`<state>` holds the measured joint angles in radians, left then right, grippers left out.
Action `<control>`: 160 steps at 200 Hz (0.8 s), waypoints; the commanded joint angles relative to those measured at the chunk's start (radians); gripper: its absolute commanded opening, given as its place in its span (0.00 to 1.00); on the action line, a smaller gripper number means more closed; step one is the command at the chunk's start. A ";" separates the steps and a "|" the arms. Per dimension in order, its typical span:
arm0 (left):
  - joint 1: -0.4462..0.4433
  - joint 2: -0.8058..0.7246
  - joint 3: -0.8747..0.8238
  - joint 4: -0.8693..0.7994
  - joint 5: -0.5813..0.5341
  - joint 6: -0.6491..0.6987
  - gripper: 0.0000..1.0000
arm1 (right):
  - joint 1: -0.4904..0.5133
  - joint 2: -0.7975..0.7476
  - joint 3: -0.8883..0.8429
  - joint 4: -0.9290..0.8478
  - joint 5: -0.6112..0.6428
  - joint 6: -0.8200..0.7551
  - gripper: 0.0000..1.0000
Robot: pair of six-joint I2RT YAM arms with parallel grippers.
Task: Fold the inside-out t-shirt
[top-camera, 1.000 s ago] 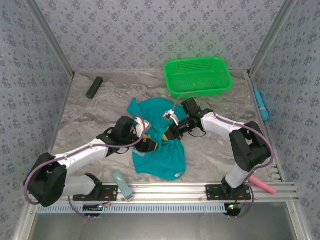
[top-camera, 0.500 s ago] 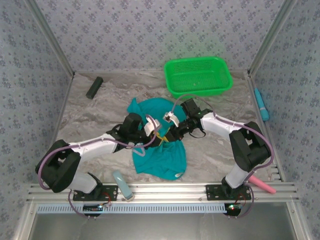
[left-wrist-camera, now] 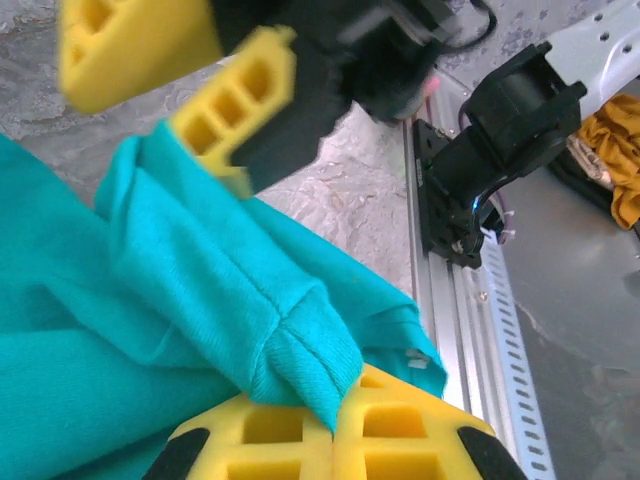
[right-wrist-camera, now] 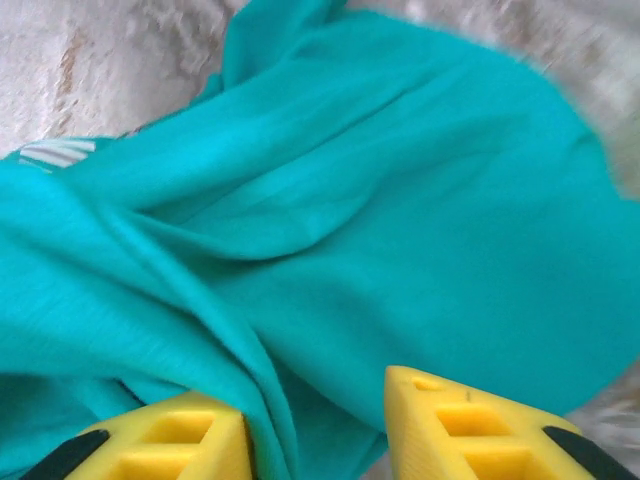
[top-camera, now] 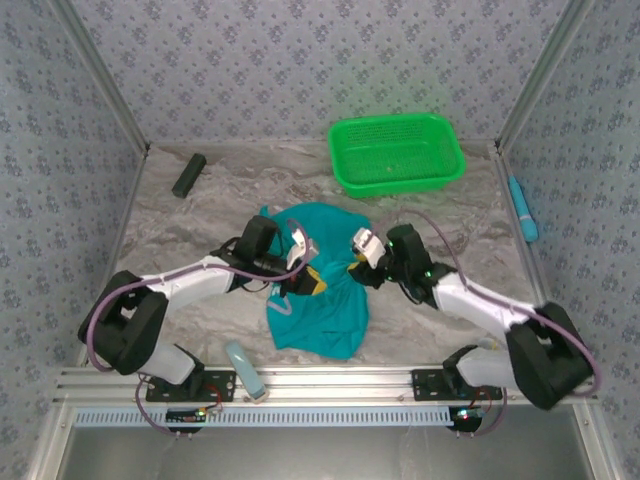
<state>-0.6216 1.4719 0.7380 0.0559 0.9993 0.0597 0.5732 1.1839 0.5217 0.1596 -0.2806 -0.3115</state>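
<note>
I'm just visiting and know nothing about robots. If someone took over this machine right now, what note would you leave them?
Left end effector: shut on a hemmed edge of the inside-out t-shirt.
Right end effector: open, low over the shirt, gripping nothing.
T-shirt: loosely spread out in the middle of the table, between the two arms.
Done: no neat fold yet.
Left: spread it flat, then fold it.

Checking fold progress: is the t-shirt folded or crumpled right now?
Crumpled, not folded. The t-shirt lies loosely spread out with loose creases running across it, and the left fingers pinch one hem.
</note>
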 commanded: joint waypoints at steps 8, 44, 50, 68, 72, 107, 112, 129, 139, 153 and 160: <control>0.003 0.008 0.033 0.023 0.090 -0.086 0.00 | 0.089 -0.218 -0.152 0.217 0.083 -0.262 0.37; 0.003 0.020 0.040 0.030 0.111 -0.112 0.00 | 0.226 -0.299 -0.211 0.193 0.053 -0.492 0.45; 0.003 0.026 0.044 0.026 0.116 -0.114 0.00 | 0.244 -0.289 -0.212 0.197 0.075 -0.512 0.45; 0.002 0.048 0.058 0.008 0.122 -0.125 0.00 | 0.273 -0.261 -0.212 0.203 0.101 -0.567 0.45; 0.003 0.051 0.058 0.007 0.123 -0.129 0.00 | 0.277 -0.256 -0.211 0.202 0.103 -0.575 0.45; 0.003 0.050 0.056 0.008 0.119 -0.145 0.00 | 0.307 -0.225 -0.216 0.212 0.124 -0.617 0.41; 0.003 0.049 0.058 0.008 0.119 -0.146 0.00 | 0.309 -0.219 -0.216 0.215 0.128 -0.618 0.41; 0.003 0.053 0.058 0.016 0.118 -0.161 0.00 | 0.310 -0.196 -0.215 0.223 0.140 -0.615 0.41; 0.003 0.056 0.056 0.029 0.120 -0.174 0.00 | 0.309 -0.172 -0.217 0.250 0.154 -0.600 0.42; 0.003 0.060 0.056 0.043 0.121 -0.185 0.00 | 0.309 -0.141 -0.218 0.278 0.163 -0.594 0.42; 0.003 0.062 0.057 0.044 0.123 -0.189 0.01 | 0.310 -0.122 -0.221 0.310 0.182 -0.586 0.40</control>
<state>-0.6216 1.5227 0.7654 0.0643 1.0760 -0.1066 0.8780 1.0168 0.3107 0.3790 -0.1490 -0.8955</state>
